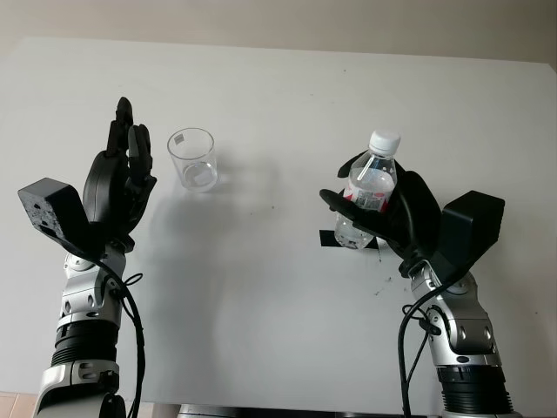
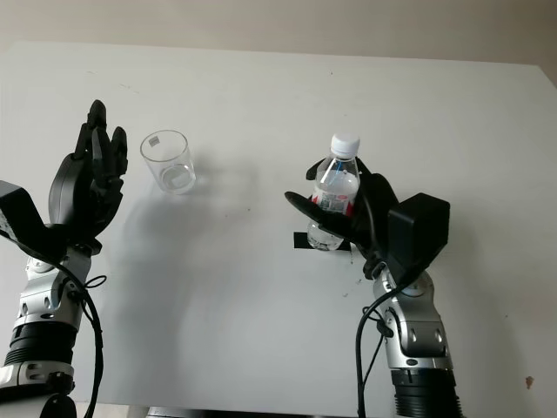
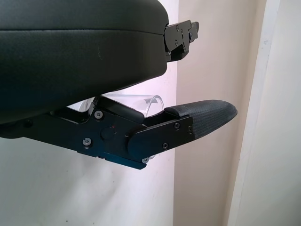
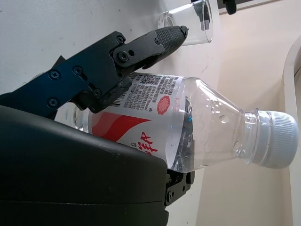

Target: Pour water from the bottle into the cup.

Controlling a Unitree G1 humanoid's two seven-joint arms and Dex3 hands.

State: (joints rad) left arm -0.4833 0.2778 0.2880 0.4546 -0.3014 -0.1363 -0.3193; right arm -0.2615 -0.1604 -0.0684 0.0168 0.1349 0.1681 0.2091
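Note:
A clear plastic water bottle (image 1: 370,185) with a white cap and a red-and-white label stands upright at the right of the white table, over a small black mark. My right hand (image 1: 392,213) is shut on the bottle's middle, its fingers wrapped round the label (image 4: 141,113). An empty clear cup (image 1: 192,159) stands upright at the left centre, well apart from the bottle. My left hand (image 1: 122,178) is open and raised beside the cup, just left of it, not touching it. The cup's rim (image 3: 150,101) peeks past that hand's fingers.
The white table (image 1: 278,287) reaches to a far edge against a beige wall. A black tape mark (image 1: 329,239) lies under the bottle. Bare tabletop lies between cup and bottle and towards the near edge.

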